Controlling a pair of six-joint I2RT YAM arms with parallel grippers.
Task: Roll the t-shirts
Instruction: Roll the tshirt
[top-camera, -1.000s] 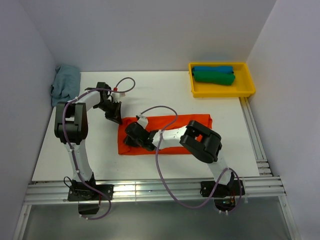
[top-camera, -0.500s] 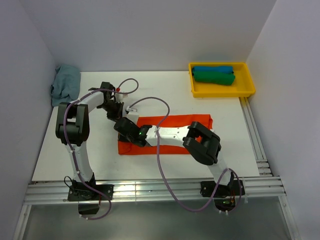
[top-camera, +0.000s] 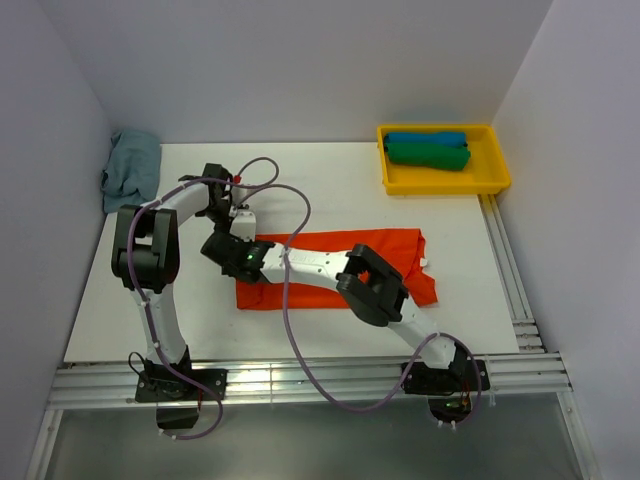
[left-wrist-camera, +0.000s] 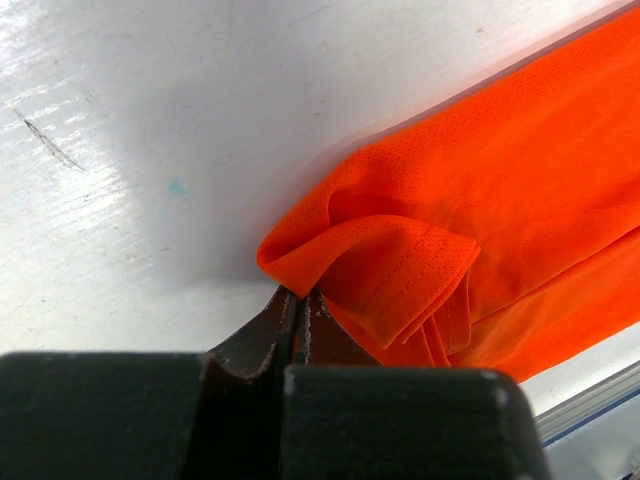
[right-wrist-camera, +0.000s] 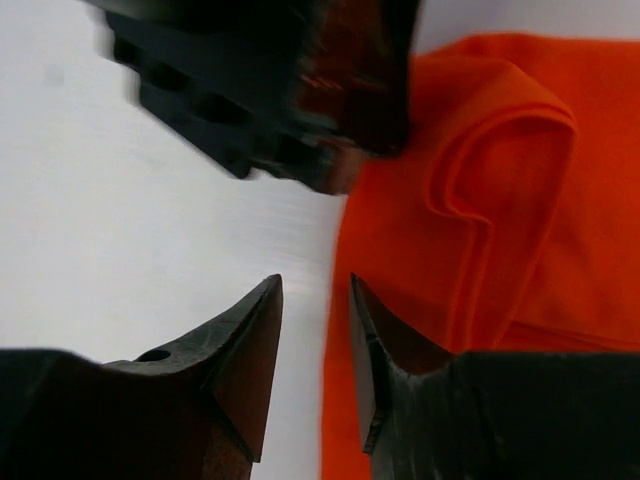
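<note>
orange t-shirt (top-camera: 395, 245) folded in a strip, well apart from yellow tray (top-camera: 440, 185). left gripper (left-wrist-camera: 298, 300) pressed together, tips touching the shirt's far-left corner; can't tell if cloth's caught. right gripper (right-wrist-camera: 315, 285) spread, empty, just beside it. blue t-shirt (top-camera: 425, 138) and green t-shirt (top-camera: 428, 155) rolled in the tray.

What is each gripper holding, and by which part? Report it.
Left gripper pinches the orange t-shirt by its folded far-left corner. Right gripper is open beside it, holding nothing.
</note>
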